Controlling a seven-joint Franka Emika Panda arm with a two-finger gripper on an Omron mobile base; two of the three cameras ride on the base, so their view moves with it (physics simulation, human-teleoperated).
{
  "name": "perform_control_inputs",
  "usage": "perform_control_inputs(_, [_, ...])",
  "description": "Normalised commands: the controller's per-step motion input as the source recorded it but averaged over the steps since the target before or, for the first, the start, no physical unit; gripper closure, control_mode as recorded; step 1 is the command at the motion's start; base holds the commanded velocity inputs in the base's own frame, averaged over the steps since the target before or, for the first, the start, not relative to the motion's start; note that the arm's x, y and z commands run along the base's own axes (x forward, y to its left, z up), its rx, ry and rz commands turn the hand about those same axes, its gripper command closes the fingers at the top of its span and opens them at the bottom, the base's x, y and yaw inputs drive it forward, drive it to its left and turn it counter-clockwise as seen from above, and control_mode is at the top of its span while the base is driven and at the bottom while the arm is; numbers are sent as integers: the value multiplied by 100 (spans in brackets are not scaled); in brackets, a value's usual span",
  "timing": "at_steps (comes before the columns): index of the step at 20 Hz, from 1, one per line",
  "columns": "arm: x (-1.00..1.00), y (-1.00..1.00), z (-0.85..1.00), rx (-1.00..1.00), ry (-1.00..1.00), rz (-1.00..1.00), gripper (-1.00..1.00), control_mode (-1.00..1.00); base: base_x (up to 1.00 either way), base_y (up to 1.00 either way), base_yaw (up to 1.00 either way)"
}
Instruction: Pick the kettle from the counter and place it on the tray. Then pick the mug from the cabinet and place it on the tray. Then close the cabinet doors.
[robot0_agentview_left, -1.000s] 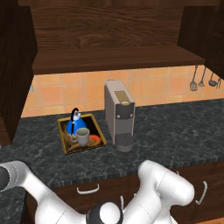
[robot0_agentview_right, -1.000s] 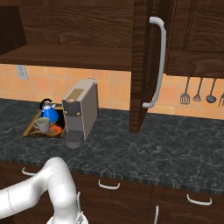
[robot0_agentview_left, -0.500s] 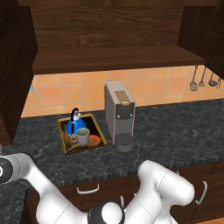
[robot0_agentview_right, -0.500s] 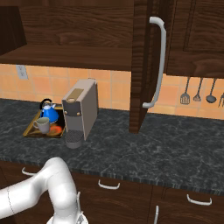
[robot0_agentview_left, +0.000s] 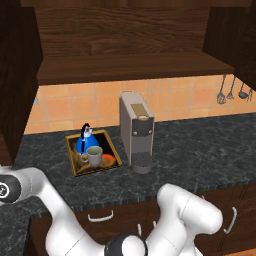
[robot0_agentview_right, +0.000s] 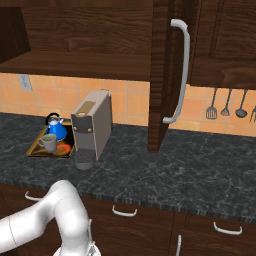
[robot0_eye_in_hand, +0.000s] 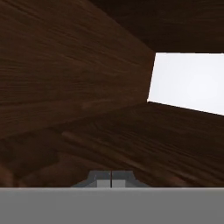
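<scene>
The blue kettle and the beige mug both stand on the gold-rimmed tray, on the dark counter. The cabinet stands open with a bare shelf. Its left door juts out at the left, and the right door with its silver handle juts out at the right. My arm reaches off to the left. In the hand view my gripper is shut, close against dark wood panelling.
A tall grey coffee machine stands just right of the tray. Utensils hang on the orange tiled wall at the right. Drawers with white handles run under the counter.
In the left base view the arm's joint at the left edge has crept slightly upward. Kettle, mug, tray and doors stay where they were.
</scene>
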Motion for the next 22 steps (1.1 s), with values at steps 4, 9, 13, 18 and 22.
perform_control_inputs(4, [-19,-61,34,0,-10,0,100,-100,0,0,0])
perform_control_inputs(9, [-11,-63,41,0,-7,0,100,-100,0,0,0])
perform_control_inputs(13, [-19,-70,32,1,-5,0,100,-100,0,0,0])
perform_control_inputs(18, [-20,-84,46,3,1,0,100,-100,0,0,0])
perform_control_inputs(22, [-1,-97,50,4,12,0,100,-100,0,0,0])
